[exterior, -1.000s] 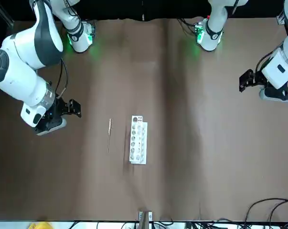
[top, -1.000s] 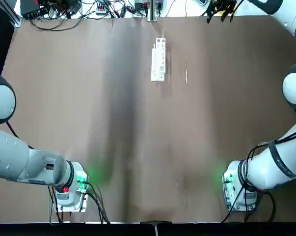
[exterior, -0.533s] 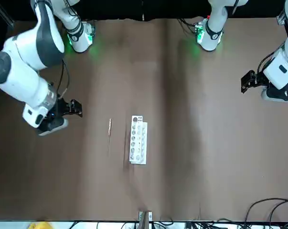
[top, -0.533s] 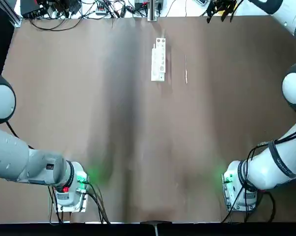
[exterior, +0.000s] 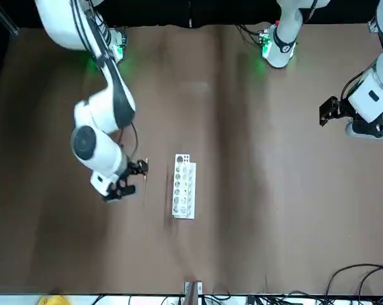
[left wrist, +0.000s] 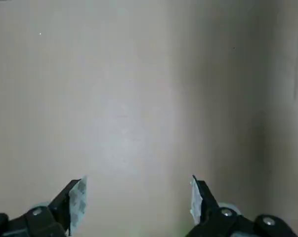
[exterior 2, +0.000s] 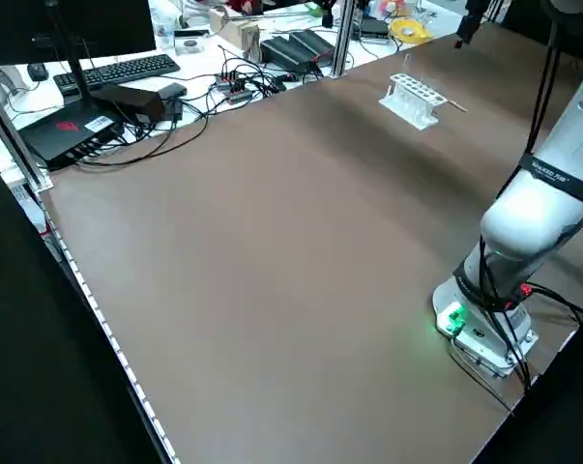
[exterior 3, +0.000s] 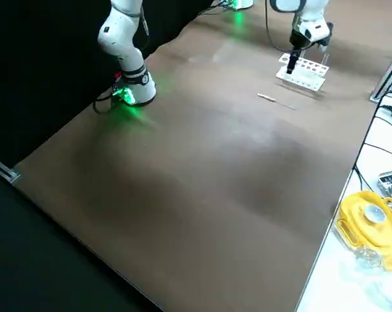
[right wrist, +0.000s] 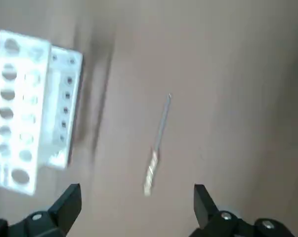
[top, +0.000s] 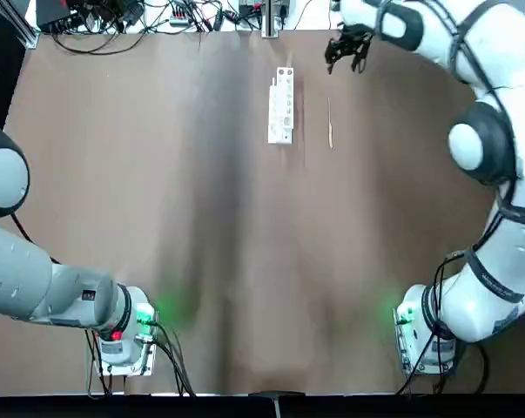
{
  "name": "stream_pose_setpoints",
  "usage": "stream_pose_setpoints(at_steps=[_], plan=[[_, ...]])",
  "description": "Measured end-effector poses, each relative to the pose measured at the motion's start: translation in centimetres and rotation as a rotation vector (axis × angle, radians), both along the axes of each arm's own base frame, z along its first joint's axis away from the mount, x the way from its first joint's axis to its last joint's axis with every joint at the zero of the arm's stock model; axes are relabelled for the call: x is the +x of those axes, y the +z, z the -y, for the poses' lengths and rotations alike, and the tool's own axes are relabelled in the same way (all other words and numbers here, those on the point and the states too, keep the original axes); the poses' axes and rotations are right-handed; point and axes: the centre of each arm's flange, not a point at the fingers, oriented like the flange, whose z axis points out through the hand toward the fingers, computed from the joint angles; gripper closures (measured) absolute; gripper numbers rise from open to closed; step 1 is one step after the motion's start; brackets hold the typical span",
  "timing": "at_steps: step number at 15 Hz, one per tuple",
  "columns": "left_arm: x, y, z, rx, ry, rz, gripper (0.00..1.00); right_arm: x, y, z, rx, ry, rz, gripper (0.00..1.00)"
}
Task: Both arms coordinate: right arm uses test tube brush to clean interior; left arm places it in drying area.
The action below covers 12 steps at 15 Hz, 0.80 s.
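**Right gripper parked over the brush, nothing picked up**

The right gripper point(right wrist: 134, 207) is seen spread wide with nothing between its fingers point(right wrist: 69, 203). Just ahead of the fingertips, roughly centred on the gap, the test tube brush point(right wrist: 157, 145) is found lying flat on the brown table point(top: 158, 192), not touched by either finger. Off to one side of the fingers, a bit farther out, the white rack point(right wrist: 30, 106) is standing, apart from the brush.

The left gripper point(left wrist: 136, 200) is kept off at the table's edge, fingers parted too, only bare table between them.
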Motion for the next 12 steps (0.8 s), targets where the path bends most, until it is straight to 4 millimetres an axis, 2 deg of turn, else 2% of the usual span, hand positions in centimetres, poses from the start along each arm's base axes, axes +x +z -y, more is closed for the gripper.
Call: stream_pose_setpoints(at_steps=[2,5,6,7,9,10,12], plan=[[0.1,0.0,0.0,-0.001,0.0,0.005,0.0,1.4,-3.0,-1.3,0.007,-0.017,0.059,0.0],[0.3,0.0,0.0,-0.002,-0.001,0.021,0.0,2.3,-7.0,-1.4,-0.011,-0.021,0.079,0.05],[0.4,-0.3,0.0,-0.002,0.0,0.018,0.0,2.4,-8.0,-1.3,-0.018,-0.025,0.072,0.08],[0.5,-0.5,0.0,-0.002,-0.001,0.014,0.0,2.4,-8.8,-1.1,-0.029,-0.031,0.064,0.16],[0.7,-0.9,0.1,-0.001,-0.001,0.009,0.0,2.4,-10.3,-0.9,-0.061,-0.041,0.054,0.21],[0.7,-1.1,0.1,-0.001,-0.001,0.007,0.0,2.3,-11.0,-0.8,-0.078,-0.045,0.051,0.3],[0.8,-1.3,0.1,-0.001,-0.002,0.003,0.0,2.2,-12.5,-0.7,-0.104,-0.046,0.039,0.3]])
